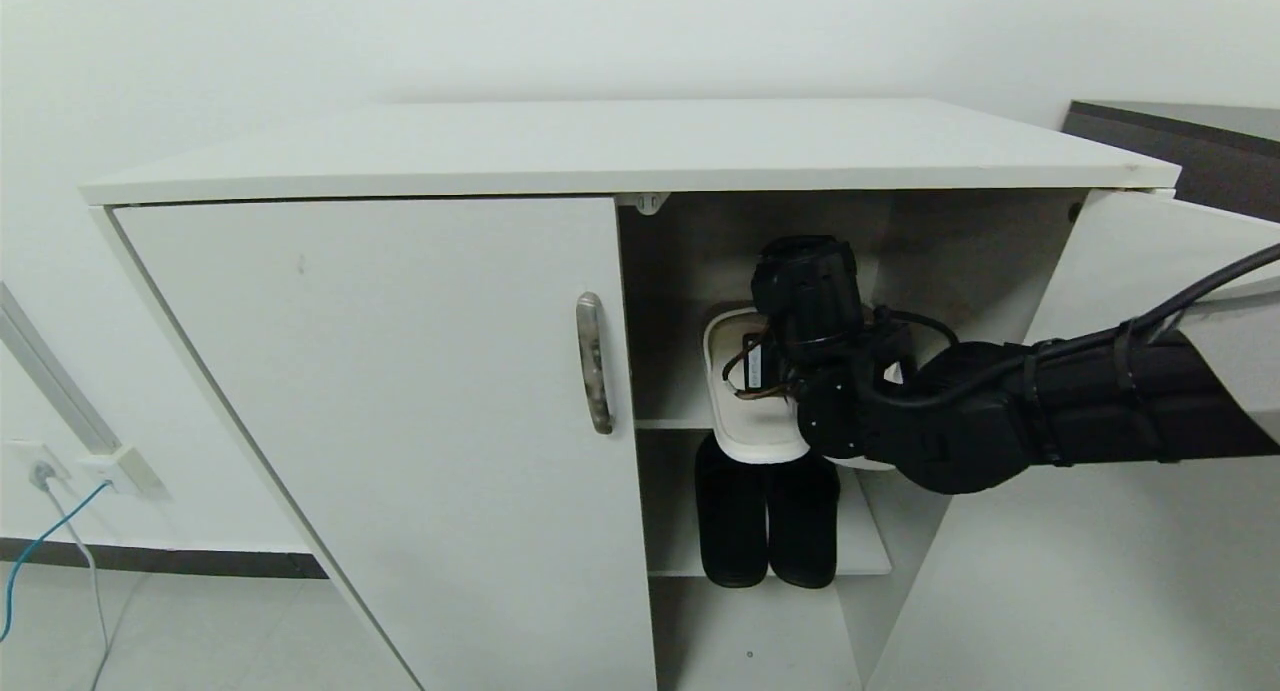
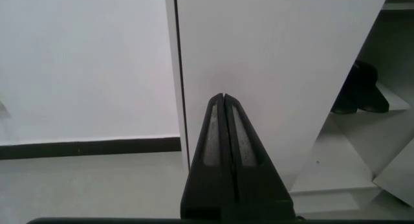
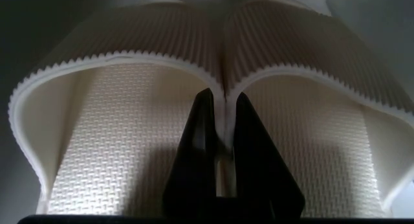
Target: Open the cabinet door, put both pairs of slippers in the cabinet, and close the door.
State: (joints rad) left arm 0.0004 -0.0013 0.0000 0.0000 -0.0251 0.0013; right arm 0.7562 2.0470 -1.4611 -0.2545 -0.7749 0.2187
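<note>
White wall (image 1: 300, 51) behind; cabinet (image 1: 600, 146) door (image 1: 1150, 261) open. Right claw (image 3: 224, 101) pinches the white slippers (image 1: 752, 426) by their touching edges, so both go in together, above the black pair (image 1: 765, 521). Left claw (image 2: 223, 104) closed, empty.

White wall (image 1: 200, 51), dark skirting (image 1: 150, 559), pale floor (image 1: 200, 631); a socket (image 1: 38, 468) with blue cable (image 1: 45, 537) at left.

head camera overlooks the cabinet (image 1: 380, 371) (wrist cameras peer closer).
</note>
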